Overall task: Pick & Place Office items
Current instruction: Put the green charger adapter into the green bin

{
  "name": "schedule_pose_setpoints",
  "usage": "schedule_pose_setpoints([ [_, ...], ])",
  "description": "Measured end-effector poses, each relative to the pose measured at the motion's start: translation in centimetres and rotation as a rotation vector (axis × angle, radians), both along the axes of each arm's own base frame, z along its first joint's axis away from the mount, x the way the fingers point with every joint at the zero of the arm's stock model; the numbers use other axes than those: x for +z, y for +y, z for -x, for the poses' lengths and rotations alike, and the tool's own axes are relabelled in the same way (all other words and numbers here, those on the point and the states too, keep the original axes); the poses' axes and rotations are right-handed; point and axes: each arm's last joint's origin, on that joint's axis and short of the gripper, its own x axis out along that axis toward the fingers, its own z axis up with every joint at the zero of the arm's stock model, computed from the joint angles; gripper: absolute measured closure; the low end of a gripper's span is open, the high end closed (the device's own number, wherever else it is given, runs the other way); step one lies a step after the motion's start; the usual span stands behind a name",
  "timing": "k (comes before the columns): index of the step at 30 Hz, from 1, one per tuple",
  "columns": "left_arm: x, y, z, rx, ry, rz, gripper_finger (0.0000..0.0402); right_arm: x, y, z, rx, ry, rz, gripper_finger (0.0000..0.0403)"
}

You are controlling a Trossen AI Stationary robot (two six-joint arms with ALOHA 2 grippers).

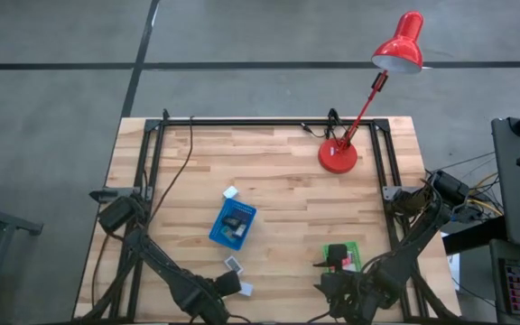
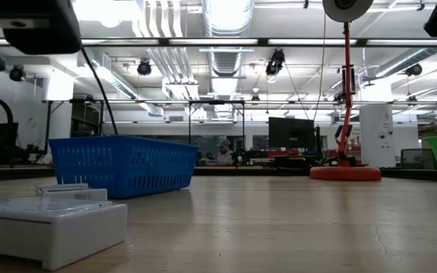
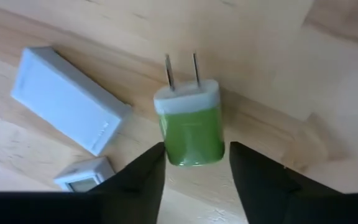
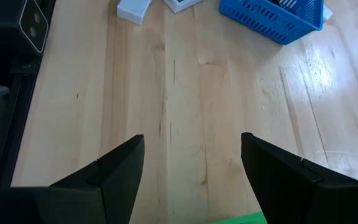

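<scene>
A charger with a green body and white prong end (image 3: 190, 127) lies flat on the wood, its two prongs pointing away from my left gripper (image 3: 196, 155). That gripper points straight down at the table's near left (image 1: 222, 291), with its open fingers on either side of the charger's green end. A white box (image 3: 67, 99) and a smaller white item (image 3: 86, 174) lie beside the charger. My right gripper (image 4: 191, 168) hangs open over bare wood at the near right (image 1: 330, 287). The blue tray (image 1: 233, 224) holds several small items. The green tray (image 1: 343, 257) holds a red and a white one. My left gripper comes from above, and one fingertip (image 3: 160, 155) meets the side of the charger's green end (image 3: 169, 152). The other fingertip (image 3: 236, 155) stands a narrow gap off the opposite side. The charger lies flat on the table.
A red desk lamp stands with its base (image 1: 338, 156) at the far right. A white block (image 1: 231, 191) lies beyond the blue tray, and two white items (image 1: 233, 264) (image 1: 245, 289) lie near my left gripper. A black frame (image 1: 269, 122) runs along the table's far and side edges.
</scene>
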Motion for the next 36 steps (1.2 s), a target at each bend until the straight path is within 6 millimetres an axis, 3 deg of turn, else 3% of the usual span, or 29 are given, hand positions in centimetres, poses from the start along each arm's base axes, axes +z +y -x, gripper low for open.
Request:
schedule_pose_setpoints([
  [7, 0.9, -0.4, -0.5, 0.066, -0.025, 0.044, 0.0260, -0.1, 0.0, 0.0, -0.003, 0.003, -0.002, 0.0154],
  [16, 0.8, -0.5, -0.5, 0.090, -0.006, 0.071, 0.0242, -0.1, 0.0, 0.0, -0.005, 0.002, -0.005, 0.0157],
  [19, 0.8, -0.4, -0.4, 0.089, -0.002, 0.071, 0.0276, -0.1, 0.0, 0.0, -0.006, 0.002, -0.005, 0.0156],
  [25, 0.7, -0.2, -0.3, 0.116, 0.036, 0.076, 0.0389, -0.1, 0.0, 0.0, -0.008, 0.002, -0.008, 0.0156],
  [36, 0.0, 0.3, 0.0, 0.135, 0.054, 0.051, 0.0398, -0.1, 0.0, 0.0, -0.007, 0.005, -0.010, 0.0156],
])
